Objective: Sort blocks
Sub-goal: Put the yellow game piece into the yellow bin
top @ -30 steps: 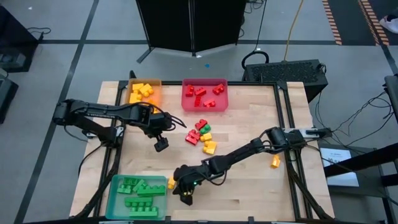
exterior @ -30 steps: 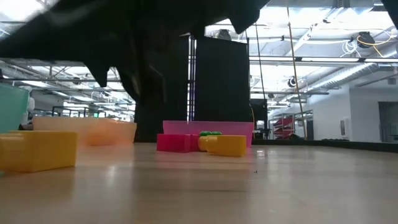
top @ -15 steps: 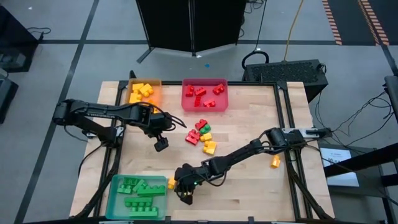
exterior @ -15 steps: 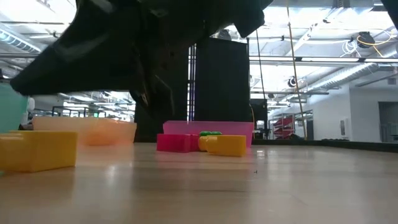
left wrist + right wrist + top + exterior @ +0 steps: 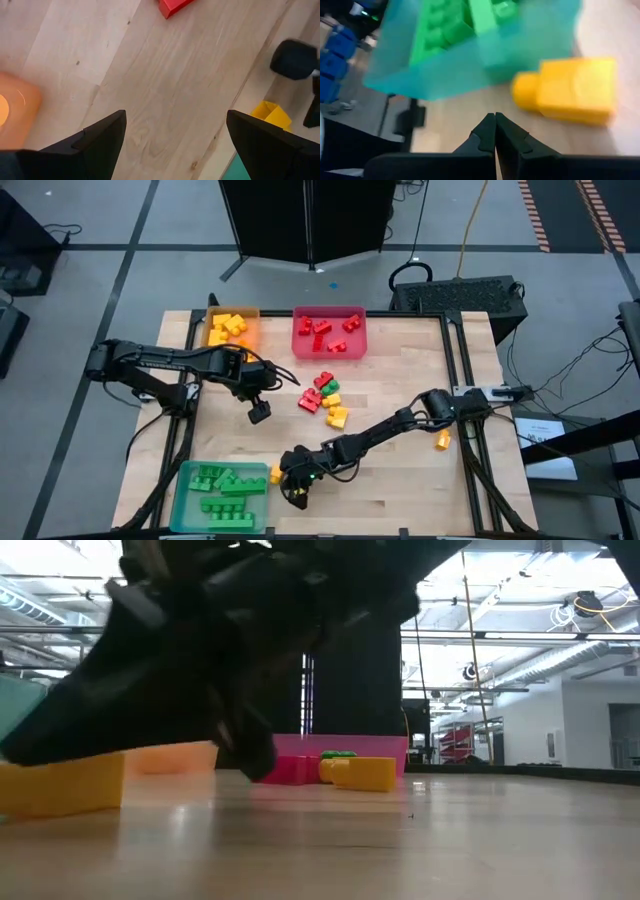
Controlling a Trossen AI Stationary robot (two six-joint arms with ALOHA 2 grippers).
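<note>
A lone yellow block (image 5: pixel 275 474) (image 5: pixel 570 90) lies on the table against the far right corner of the teal tray (image 5: pixel 182 480), which holds several green blocks (image 5: pixel 465 25). My right gripper (image 5: pixel 297 496) (image 5: pixel 495 126) is shut and low over the table, just near of that yellow block and touching nothing. A small pile of red, green and yellow blocks (image 5: pixel 325 395) lies mid-table. My left gripper (image 5: pixel 259 413) (image 5: pixel 175 145) hangs open above bare wood left of the pile, with nothing between its fingers.
At the far edge an orange tray (image 5: pixel 253 340) holds yellow blocks and a red tray (image 5: pixel 329 311) holds red blocks. One yellow block (image 5: pixel 441 442) lies by the right frame rail. Bare wood spreads over the near right of the table.
My right gripper has sunk toward the table beside the lone yellow block, staying shut. The blocks and trays have not moved.
</note>
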